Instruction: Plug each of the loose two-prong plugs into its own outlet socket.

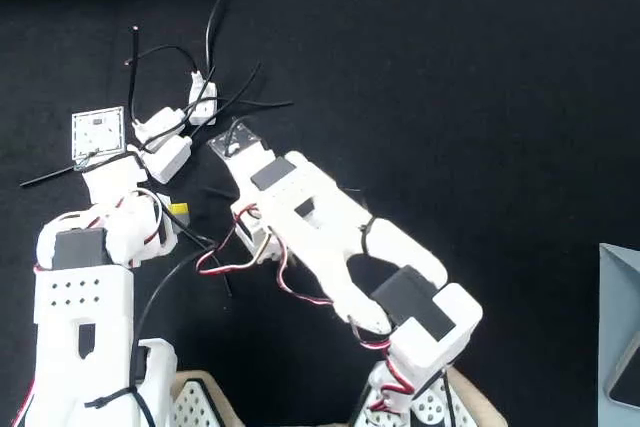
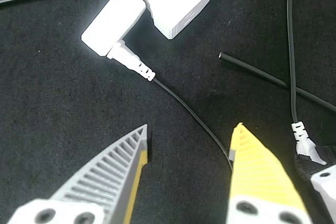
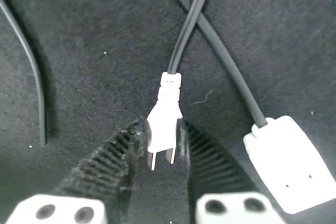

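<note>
Inside the right gripper [image 3: 161, 139], a white two-prong plug [image 3: 167, 113] is squeezed tight. The left gripper [image 2: 191, 127] is partly open, an outlet socket [image 2: 182, 4] ahead.

Left arm [image 1: 85, 287], right arm [image 1: 340, 237]: white shells, black servos, red wires. Left gripper [image 2: 191, 127] had grey ribbed and yellow fingers [image 2: 118, 166]; right gripper's [image 3: 161, 129] were black.

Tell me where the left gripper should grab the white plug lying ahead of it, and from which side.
Grip the white plug across the long flanks of its blocky body, near the cord end, probably from straight above. It lies flat on the black cloth with its far end against another white block, so those flanks look free. Avoid the thin ribbed strain relief. The left gripper is open.
</note>
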`<action>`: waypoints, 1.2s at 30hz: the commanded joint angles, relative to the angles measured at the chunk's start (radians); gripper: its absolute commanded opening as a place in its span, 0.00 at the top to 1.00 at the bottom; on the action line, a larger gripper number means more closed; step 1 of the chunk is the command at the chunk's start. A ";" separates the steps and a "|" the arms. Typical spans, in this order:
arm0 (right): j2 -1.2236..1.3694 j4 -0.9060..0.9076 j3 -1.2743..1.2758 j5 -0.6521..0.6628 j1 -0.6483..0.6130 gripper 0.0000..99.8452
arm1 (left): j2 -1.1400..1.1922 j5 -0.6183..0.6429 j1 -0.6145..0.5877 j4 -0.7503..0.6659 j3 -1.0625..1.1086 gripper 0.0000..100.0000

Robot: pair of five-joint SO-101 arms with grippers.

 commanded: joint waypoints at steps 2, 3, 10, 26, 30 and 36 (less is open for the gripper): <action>0.048 -0.005 0.012 0.009 -0.037 0.90 | -0.017 -0.005 -0.004 -0.021 -0.004 0.75; 0.053 -0.005 0.008 0.009 -0.035 0.88 | -0.017 -0.005 -0.004 -0.021 -0.004 0.75; 0.079 -0.005 -0.001 0.009 -0.035 0.87 | -0.017 -0.005 -0.004 -0.021 -0.004 0.75; -0.048 0.144 -0.077 0.009 0.031 0.99 | -0.017 -0.005 -0.004 -0.020 -0.008 0.75; -0.243 0.210 -0.062 0.009 0.051 0.99 | -0.018 -0.005 -0.005 -0.015 -0.015 0.75; -0.582 0.222 0.031 0.009 0.114 0.99 | -0.018 0.002 -0.005 -0.011 -0.058 0.75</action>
